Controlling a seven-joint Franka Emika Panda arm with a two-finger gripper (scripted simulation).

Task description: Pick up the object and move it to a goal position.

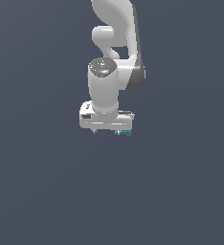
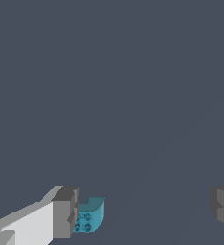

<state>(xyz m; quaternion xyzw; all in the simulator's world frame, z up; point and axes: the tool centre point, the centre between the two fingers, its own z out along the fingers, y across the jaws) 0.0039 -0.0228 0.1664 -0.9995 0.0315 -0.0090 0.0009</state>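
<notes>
The object (image 2: 91, 216) is a tiny teal-blue block with a notched top and small holes on its side. In the wrist view it sits right against the inner face of one dark fingertip (image 2: 66, 213), while the other fingertip (image 2: 223, 206) stands far from it. My gripper (image 2: 145, 210) is open, its jaws spread wide with a large gap beside the block. In the exterior view the white gripper (image 1: 107, 129) points down, and the object (image 1: 125, 132) peeks out at its lower edge towards the exterior view's right.
The white arm (image 1: 115, 57) rises above the gripper to the frame's top. Around it there is only a plain dark grey-blue surface (image 1: 47, 191), with no other objects or edges visible.
</notes>
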